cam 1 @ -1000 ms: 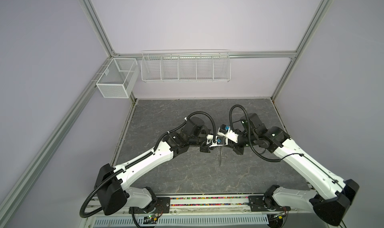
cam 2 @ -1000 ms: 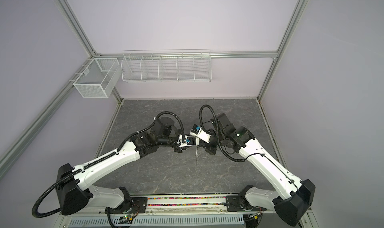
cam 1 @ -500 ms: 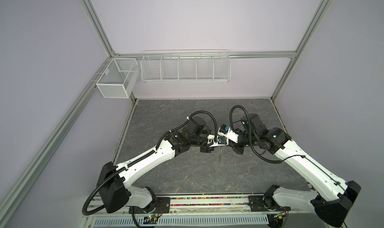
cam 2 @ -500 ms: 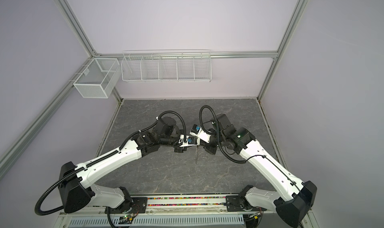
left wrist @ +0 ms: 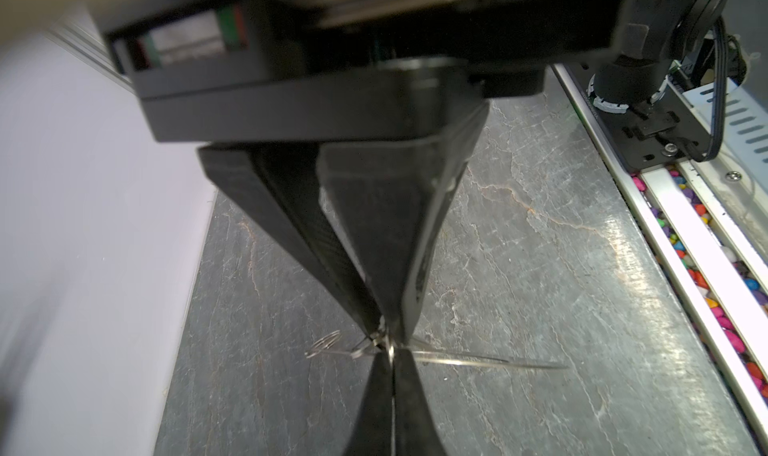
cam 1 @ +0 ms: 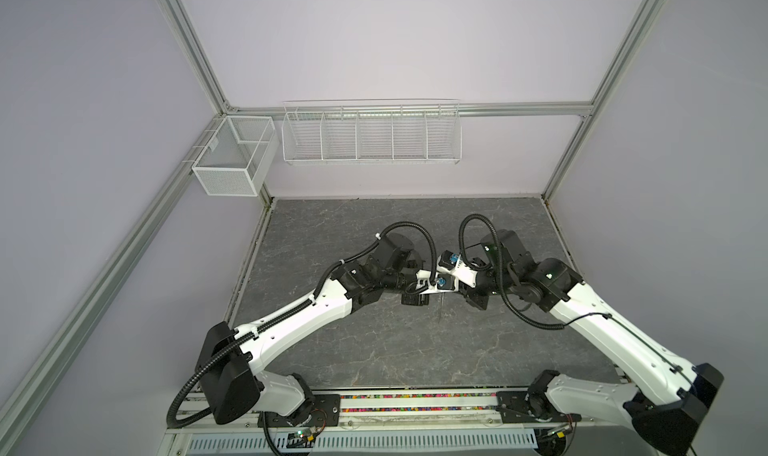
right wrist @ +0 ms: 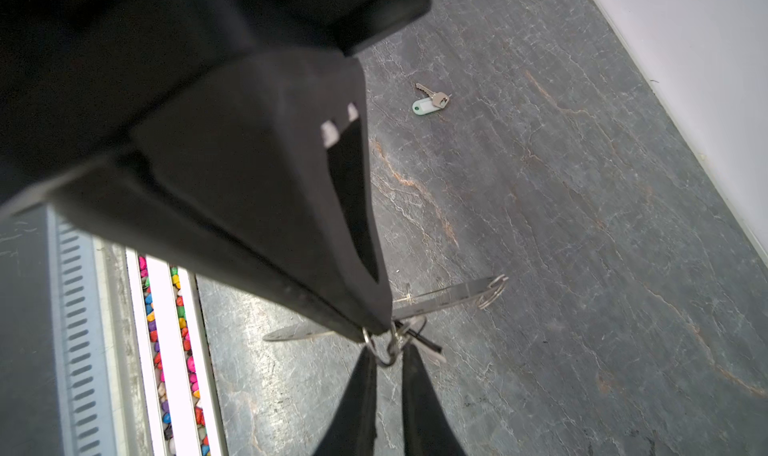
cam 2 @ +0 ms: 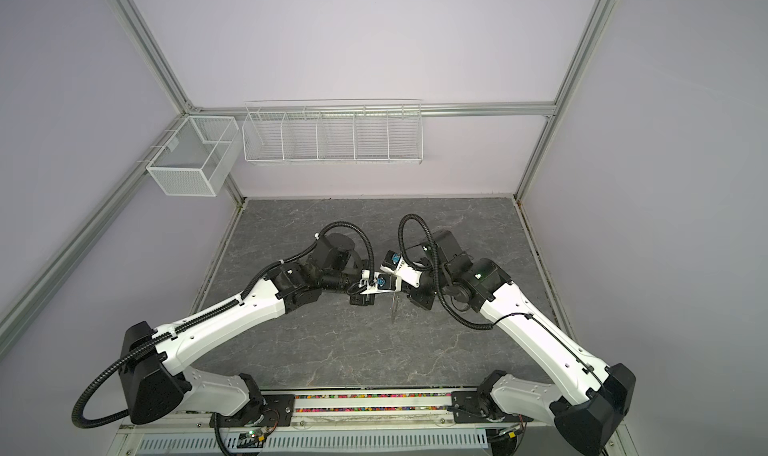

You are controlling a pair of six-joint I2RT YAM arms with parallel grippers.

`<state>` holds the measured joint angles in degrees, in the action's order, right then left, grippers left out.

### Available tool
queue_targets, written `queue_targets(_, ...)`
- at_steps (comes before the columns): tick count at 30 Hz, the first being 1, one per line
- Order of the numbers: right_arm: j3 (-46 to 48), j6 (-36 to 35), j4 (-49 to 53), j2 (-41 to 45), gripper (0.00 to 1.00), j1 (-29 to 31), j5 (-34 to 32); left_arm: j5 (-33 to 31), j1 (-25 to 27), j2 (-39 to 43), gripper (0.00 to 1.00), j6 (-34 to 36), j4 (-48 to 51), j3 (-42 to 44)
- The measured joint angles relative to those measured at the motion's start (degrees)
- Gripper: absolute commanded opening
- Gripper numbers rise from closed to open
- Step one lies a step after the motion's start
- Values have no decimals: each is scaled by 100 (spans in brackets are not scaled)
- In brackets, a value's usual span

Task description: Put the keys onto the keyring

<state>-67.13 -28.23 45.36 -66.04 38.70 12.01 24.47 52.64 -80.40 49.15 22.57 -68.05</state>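
TOP PAIR: high above the front rail [cam 1: 415, 402], side by side, angled down over the whole table [cam 1: 374, 350], distant | LEFT WRIST: tight behind left gripper [left wrist: 390, 352], low over the table | RIGHT WRIST: tight behind right gripper [right wrist: 389, 352], facing the opposite way | SHARED: the keyring [left wrist: 478, 360], edge-on in both wrist views

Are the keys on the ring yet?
Not yet. Done: the keyring is up off the table, held on edge where the left fingers and right fingers meet. In hand: a small loop with something dark, maybe the black-tag key, sits at the fingertips; I can't tell if it's threaded. Left: the white-tag key lies loose on the table.
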Motion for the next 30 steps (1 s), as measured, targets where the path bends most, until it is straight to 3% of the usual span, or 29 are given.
queue_targets(9, 887, 39, -831, 1320, 36, -337, -127, 599, -177, 72, 0, -693, -496, 114)
queue_targets(24, 1244, 450, -1556, 1298, 48, -339, 487, 1600, -363, 544, 0, -1270, -1626, 763)
queue_targets(30, 1311, 511, -1661, 1161, 47, -343, 710, 1790, -363, 608, 0, -1274, -1700, 807)
